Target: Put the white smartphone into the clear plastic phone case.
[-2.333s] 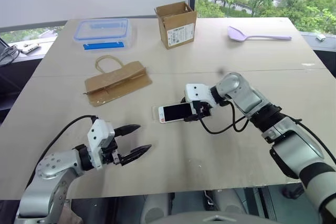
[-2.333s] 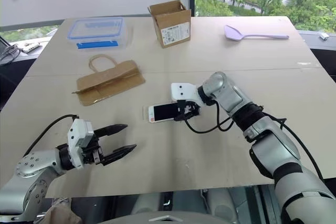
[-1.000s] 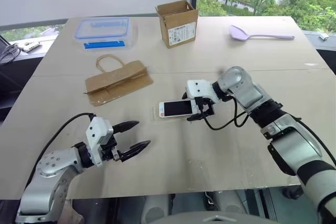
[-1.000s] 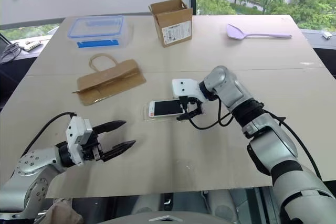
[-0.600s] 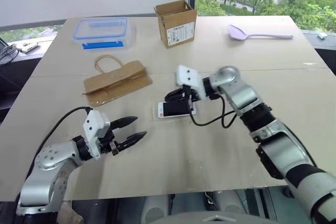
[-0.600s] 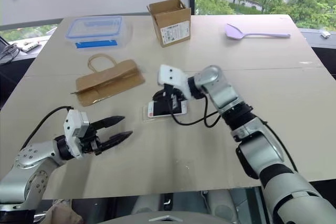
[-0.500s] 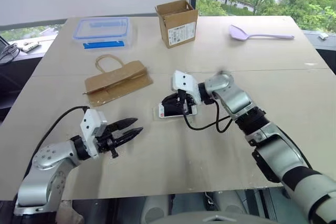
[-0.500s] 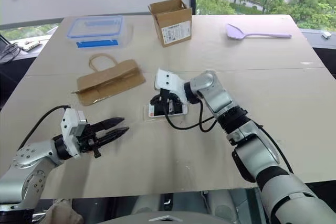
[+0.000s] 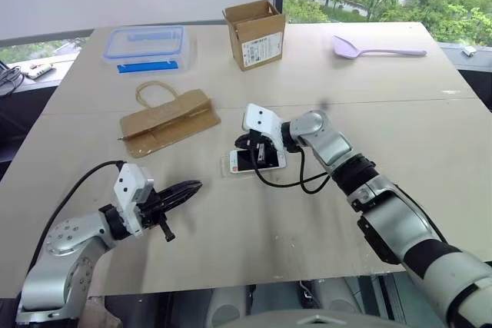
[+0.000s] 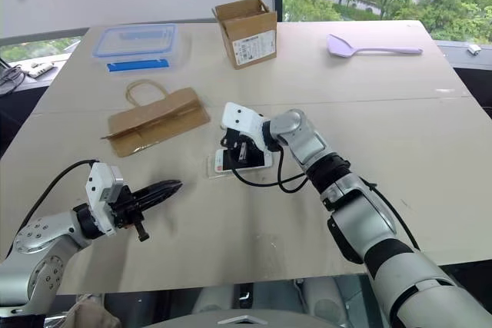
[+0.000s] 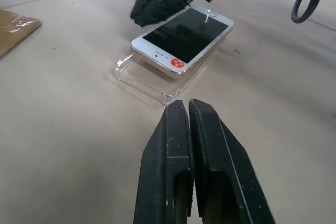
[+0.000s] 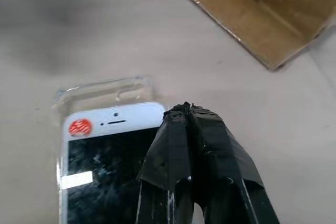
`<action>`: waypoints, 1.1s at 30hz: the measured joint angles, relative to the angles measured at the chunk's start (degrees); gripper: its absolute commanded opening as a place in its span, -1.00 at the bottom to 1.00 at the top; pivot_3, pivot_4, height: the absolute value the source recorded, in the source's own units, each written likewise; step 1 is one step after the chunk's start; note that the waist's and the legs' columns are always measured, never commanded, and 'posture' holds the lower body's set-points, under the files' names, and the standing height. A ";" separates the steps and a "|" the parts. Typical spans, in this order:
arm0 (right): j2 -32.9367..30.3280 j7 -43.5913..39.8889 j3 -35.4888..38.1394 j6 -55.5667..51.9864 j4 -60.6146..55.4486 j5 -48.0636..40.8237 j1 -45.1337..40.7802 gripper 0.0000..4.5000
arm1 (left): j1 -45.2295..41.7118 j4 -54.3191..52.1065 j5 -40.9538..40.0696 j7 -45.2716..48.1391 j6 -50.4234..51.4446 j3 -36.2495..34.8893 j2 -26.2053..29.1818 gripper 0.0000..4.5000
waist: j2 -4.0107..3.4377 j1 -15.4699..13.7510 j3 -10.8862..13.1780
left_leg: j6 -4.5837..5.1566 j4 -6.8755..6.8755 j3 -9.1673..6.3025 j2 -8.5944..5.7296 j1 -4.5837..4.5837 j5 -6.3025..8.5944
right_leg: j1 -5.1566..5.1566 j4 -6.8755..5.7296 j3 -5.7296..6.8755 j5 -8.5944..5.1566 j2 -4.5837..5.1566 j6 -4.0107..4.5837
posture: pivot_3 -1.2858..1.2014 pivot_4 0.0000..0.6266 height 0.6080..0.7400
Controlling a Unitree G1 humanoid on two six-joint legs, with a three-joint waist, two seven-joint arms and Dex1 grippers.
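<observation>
On table (image 9: 430, 136): one white smartphone (image 11: 182, 33); one clear plastic phone case (image 11: 140, 76); two closed pincers

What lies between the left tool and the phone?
Bare table; in the left wrist view the shut left tool faces the phone and case.

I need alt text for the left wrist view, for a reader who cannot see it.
A white smartphone lies screen up on a clear plastic phone case, the case's near end jutting out past it. The right gripper, shut, is over the phone's far edge. In front, the left gripper is shut and holds nothing, apart from the case on the table.
</observation>
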State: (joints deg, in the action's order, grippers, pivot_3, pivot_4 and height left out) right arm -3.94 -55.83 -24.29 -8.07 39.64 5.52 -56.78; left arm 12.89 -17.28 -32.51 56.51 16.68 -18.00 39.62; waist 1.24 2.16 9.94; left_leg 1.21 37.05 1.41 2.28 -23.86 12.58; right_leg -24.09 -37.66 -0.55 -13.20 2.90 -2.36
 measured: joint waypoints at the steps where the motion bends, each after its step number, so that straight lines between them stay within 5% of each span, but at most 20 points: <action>1: 0.00 -0.37 -0.46 1.00 0.99 0.56 0.00 -1.00 | 0.02 -0.01 0.00 0.00 0.00 0.00 0.00 -0.95 | 0.00 0.05 0.00 | 0.00 -0.01 0.01 0.00 0.00 0.00 | 0.00 0.00 0.00 0.00 0.00 0.00 | 0.03 -0.52 1.00; 11: -0.15 -3.20 -1.24 4.90 0.84 1.70 0.00 -1.00 | 0.36 -0.14 0.01 -0.07 -0.02 0.04 -0.06 -0.95 | 0.00 0.21 0.00 | 0.00 -0.06 0.02 0.02 0.00 0.00 | -0.05 -0.01 -0.04 0.00 0.00 0.00 | 0.03 -0.52 1.00; 20: -5.42 -15.33 -0.36 -5.22 -19.17 -6.98 6.42 -1.00 | 0.58 -0.13 0.04 0.14 -0.35 0.29 -0.33 -0.95 | 0.02 0.03 -0.01 | 0.00 -0.19 0.00 0.01 0.01 0.00 | -0.06 0.02 0.00 0.00 0.04 0.00 | 0.03 -0.52 1.00; 33: -3.32 -10.58 -6.18 -0.56 -7.69 0.48 4.28 -1.00 | 0.46 0.02 0.29 0.92 -0.38 0.52 -0.24 -0.95 | 0.04 0.21 -0.06 | -0.01 -0.19 0.03 0.02 0.14 -0.01 | -0.04 -0.04 -0.07 -0.01 -0.03 0.01 | 0.03 -0.52 1.00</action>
State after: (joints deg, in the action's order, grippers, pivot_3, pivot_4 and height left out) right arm -7.26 -66.41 -30.46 -8.63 31.95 6.00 -52.50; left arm 13.35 -17.26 -32.23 57.43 16.31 -17.48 39.38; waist 1.28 2.37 9.88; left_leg 1.21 36.87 1.44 2.30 -23.73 12.57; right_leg -24.14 -37.70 -0.63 -13.21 2.87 -2.35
